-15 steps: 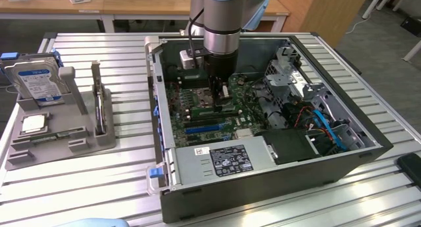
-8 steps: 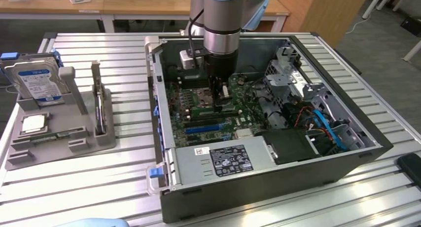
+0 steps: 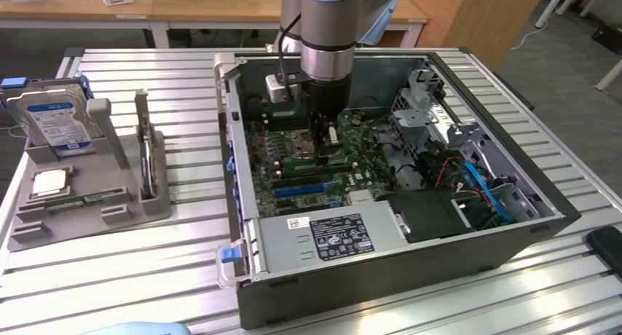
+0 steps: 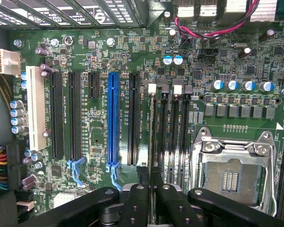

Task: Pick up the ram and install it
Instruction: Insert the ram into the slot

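While the arm [image 3: 325, 36] reaches down into the open case [image 3: 389, 226], the hand [image 3: 328, 135] pinches the ram [image 4: 153, 137] edge-on over the memory slots.

In the wrist view the ram is a thin dark line running from the black fingers [image 4: 137, 203] at the bottom centre up to a white slot clip [image 4: 152, 88]; it stands in or just above the first slot [image 4: 163, 130], I cannot tell which. The empty CPU socket [image 4: 232, 172] lies at the lower right. In the exterior view, the grey holder [image 3: 87, 182] at the left of the frame on the surface [image 3: 146, 277] keeps the hard drive [image 3: 60, 120] and a silver chip [image 3: 51, 180].
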{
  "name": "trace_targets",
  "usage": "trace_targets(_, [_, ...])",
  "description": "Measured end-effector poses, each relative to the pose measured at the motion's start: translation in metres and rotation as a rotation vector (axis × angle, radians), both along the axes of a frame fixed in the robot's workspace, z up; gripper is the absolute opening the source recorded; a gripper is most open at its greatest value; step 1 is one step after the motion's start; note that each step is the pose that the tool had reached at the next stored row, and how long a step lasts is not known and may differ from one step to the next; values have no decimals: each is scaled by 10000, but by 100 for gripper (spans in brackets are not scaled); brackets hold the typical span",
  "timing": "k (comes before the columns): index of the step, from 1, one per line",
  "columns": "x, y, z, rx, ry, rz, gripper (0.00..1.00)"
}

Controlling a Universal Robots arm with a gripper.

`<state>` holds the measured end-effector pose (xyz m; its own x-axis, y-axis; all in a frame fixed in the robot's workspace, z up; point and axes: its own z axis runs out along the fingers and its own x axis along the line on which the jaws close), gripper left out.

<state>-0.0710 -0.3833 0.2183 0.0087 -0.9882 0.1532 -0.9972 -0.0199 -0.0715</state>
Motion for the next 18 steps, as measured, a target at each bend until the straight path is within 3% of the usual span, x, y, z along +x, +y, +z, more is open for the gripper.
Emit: trace_targets(18, [0,1,-28,-35,-3,0,13])
